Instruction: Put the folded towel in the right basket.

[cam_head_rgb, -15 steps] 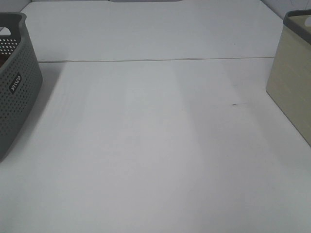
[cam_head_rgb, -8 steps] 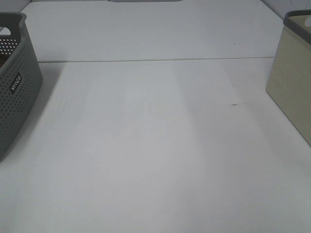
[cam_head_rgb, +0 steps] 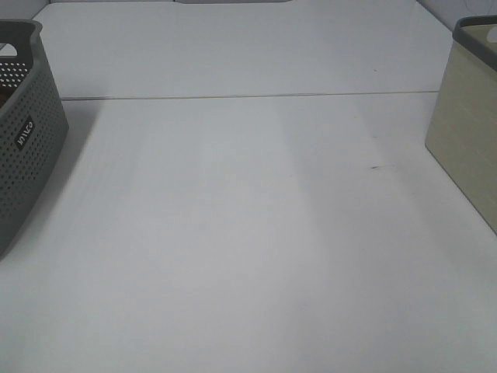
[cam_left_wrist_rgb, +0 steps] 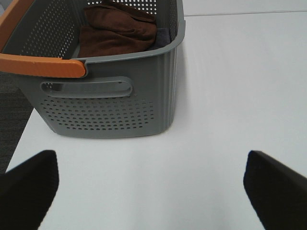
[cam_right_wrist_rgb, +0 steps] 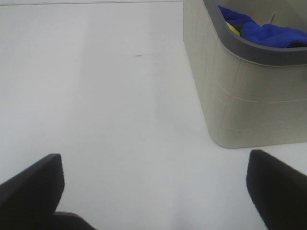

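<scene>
I see the folded towel (cam_left_wrist_rgb: 117,31), brown, lying inside the grey perforated basket (cam_left_wrist_rgb: 110,110) with the orange handle (cam_left_wrist_rgb: 43,64); in the high view that basket (cam_head_rgb: 23,132) sits at 9 o'clock on the white worktop (cam_head_rgb: 248,233), and the towel itself is hidden there. The right basket (cam_head_rgb: 470,124), beige with a grey rim, stands at 3 o'clock, well apart from the grey one. My right wrist camera shows this beige basket (cam_right_wrist_rgb: 244,91) holding blue cloth (cam_right_wrist_rgb: 268,31) with a bit of yellow beside it. A small dark mark (cam_head_rgb: 380,166) lies on the worktop near the beige basket. My left gripper (cam_left_wrist_rgb: 153,187) stands wide, both dark fingers (cam_left_wrist_rgb: 29,187) apart over bare worktop, just short of the grey basket and holding nothing. My right gripper (cam_right_wrist_rgb: 156,189) is likewise spread wide and holding nothing, beside the beige basket.
</scene>
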`<state>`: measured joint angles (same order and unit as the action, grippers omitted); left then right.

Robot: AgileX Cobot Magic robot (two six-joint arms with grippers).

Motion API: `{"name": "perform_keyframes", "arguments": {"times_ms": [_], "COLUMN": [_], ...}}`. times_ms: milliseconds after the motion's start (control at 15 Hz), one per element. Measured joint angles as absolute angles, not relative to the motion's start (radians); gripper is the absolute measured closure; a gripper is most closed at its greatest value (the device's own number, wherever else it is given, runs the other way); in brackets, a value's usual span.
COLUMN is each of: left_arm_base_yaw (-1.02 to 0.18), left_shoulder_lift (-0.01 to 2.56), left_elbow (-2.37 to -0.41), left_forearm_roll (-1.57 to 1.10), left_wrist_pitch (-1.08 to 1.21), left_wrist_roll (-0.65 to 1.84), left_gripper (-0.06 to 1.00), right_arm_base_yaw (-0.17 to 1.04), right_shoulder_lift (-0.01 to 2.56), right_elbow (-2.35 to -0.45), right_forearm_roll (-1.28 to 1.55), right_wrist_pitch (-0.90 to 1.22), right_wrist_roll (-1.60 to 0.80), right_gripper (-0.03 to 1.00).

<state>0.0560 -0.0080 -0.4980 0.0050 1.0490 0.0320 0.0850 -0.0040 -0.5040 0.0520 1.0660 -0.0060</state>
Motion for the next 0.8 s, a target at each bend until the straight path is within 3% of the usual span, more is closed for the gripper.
{"name": "perform_keyframes", "arguments": {"times_ms": [800], "left_arm_base_yaw": [0.056], "left_shoulder_lift": [-0.008], "left_elbow": [-0.498], "left_forearm_roll": [0.005], "left_wrist_pitch": [1.049], "left_wrist_roll": [0.032], "left_gripper": [-0.03], "right_arm_base_yaw": [0.085], "right_shoulder_lift": [-0.004], "right_elbow": [-0.504], "right_forearm_roll": [0.053], "right_wrist_pitch": [1.066], "right_wrist_roll": [-0.006], "right_gripper": [-0.02]}}
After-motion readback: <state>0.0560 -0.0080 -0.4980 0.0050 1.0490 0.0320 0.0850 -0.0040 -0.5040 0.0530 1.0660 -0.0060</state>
